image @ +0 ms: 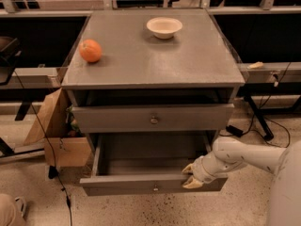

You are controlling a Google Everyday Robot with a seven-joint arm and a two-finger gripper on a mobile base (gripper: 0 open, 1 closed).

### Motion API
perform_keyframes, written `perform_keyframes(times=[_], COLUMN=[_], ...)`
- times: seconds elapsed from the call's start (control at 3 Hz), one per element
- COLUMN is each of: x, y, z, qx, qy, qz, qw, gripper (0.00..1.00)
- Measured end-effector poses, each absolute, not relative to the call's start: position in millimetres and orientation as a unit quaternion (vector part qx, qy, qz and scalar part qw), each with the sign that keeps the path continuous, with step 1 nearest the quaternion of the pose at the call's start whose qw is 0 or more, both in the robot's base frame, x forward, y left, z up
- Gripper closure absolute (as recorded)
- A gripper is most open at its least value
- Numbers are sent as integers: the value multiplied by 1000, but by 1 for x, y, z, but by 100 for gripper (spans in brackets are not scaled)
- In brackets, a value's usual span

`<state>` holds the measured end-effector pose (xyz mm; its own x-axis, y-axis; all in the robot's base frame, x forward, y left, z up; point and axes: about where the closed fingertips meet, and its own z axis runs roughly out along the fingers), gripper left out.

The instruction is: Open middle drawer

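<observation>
Camera view: the middle drawer (pixel 123 184) is pulled well out at the bottom of the grey cabinet (pixel 141 60), under the upper drawer (pixel 117 119). The gripper (pixel 190 176) sits at the right end of its front panel. One finger is inside the lip and one is on the face, so the jaws are pinching the panel. An orange (pixel 90 50) and a bowl (pixel 164 27) are on top, well apart.

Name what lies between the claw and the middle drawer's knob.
Camera view: only bare front. The claw sits at the middle drawer's front, right of the knob.
</observation>
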<state>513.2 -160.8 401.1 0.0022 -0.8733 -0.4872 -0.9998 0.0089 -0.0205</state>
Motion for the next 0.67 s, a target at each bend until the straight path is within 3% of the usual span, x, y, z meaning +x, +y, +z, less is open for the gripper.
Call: perform_keyframes(times=[0.33,0.67], x=[513,513], y=[-161,-161], z=[402,402], qx=[-683,-683], qy=[685,685], qz=[170,170], qw=[186,186], gripper=[100,84])
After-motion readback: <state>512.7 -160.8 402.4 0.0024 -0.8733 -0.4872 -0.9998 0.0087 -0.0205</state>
